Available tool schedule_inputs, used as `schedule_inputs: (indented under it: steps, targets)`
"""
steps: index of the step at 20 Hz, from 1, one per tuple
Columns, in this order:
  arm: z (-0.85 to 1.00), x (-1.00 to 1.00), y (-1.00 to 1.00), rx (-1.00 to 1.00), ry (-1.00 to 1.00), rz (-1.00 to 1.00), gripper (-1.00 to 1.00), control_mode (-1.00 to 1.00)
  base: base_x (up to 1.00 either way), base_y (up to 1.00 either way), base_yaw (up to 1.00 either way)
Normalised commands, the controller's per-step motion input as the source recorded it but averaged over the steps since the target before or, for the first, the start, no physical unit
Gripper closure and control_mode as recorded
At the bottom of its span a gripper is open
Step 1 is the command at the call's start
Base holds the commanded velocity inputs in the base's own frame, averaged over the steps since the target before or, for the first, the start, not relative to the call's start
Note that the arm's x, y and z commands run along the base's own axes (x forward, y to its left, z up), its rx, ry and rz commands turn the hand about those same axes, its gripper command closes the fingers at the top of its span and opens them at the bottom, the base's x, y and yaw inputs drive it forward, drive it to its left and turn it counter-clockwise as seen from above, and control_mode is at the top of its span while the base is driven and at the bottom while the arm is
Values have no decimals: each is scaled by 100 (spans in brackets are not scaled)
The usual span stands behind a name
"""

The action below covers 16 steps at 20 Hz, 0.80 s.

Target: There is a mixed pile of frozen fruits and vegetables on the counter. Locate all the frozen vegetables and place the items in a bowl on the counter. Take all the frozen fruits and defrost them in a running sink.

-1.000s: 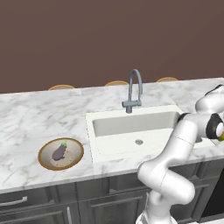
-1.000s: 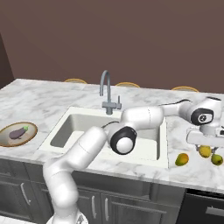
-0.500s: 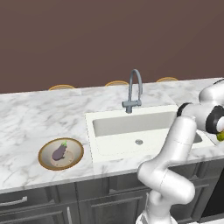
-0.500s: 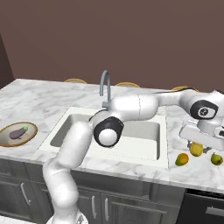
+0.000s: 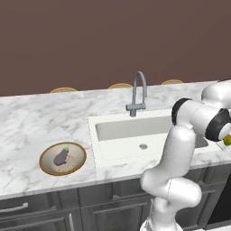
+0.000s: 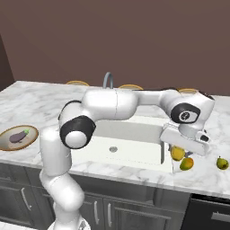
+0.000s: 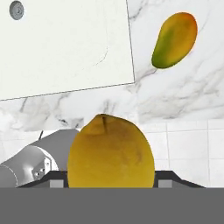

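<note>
From the left base view, the eggplant [image 5: 61,156] lay inside the bowl [image 5: 47,155] on the white marble table [image 5: 31,122], left of the sink [image 5: 122,145]. The grey tap [image 5: 137,94] stood behind the basin. My arm reached off to the right, and a bit of a green-yellow fruit [image 5: 227,140] showed at the right edge, just past my wrist.

From the right base view, my hand hung low over the table at the sink's right rim. A rounded yellow item [image 6: 178,153] sat directly under my hand, between the jaws as far as I could tell. Just beside it, to its right, lay a yellow-orange fruit with a green tinge [image 6: 187,164], and farther right, apart from both, a small yellow-green fruit [image 6: 222,163]. The bowl with the eggplant sat far to the left, near the table's front edge.

From the hand view, my jaws [image 7: 110,175] were pinching the rounded yellow item, one dark tip on each side of it. Beyond it lay the white sink with its round drain [image 7: 16,9], and the orange-green oval fruit rested on the marble next to the sink's edge.
</note>
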Motion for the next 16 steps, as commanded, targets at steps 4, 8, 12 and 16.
schedule_inputs:
  steps: [4, 8, 12, 16]
  targets:
    - [4, 11, 100, -5, 9, 0, 100, -100, 0, 0, 0]
    - [0, 37, 100, -9, 13, 0, 100, -100, 0, 0, 0]
    - [2, 57, 98, -5, 18, 0, 100, -100, 0, 0, 0]
    - [-1, 52, 100, -5, 13, 0, 100, -100, 0, 0, 0]
